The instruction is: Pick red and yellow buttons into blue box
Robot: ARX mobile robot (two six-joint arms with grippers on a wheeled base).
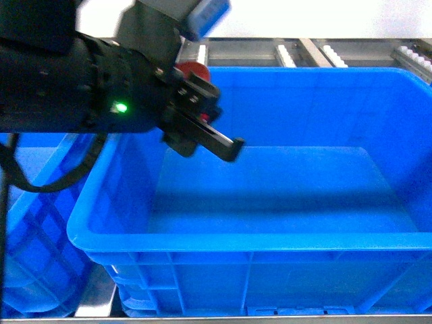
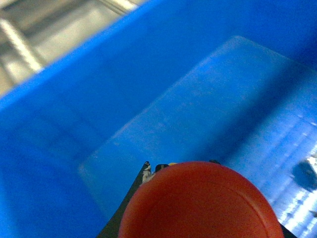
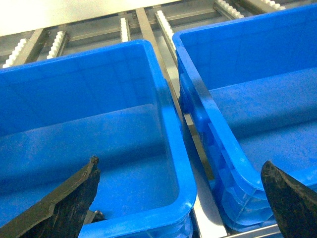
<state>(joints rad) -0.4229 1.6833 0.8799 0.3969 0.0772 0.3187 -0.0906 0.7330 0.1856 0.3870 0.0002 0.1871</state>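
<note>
Red round-capped button (image 2: 200,203), seemingly pincer-held

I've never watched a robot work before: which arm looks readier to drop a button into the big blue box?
The left. Its gripper hangs over the blue box with the red button in its grip, the bare box floor below it. The right gripper is open and empty, above the gap between two crates.

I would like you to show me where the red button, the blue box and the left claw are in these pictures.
red button (image 2: 198,203): left wrist view, on its round red cap.
blue box (image 1: 243,240): head view, on its near rim.
left claw (image 1: 214,131): head view, between its fingertips, above the box's inside.
</note>
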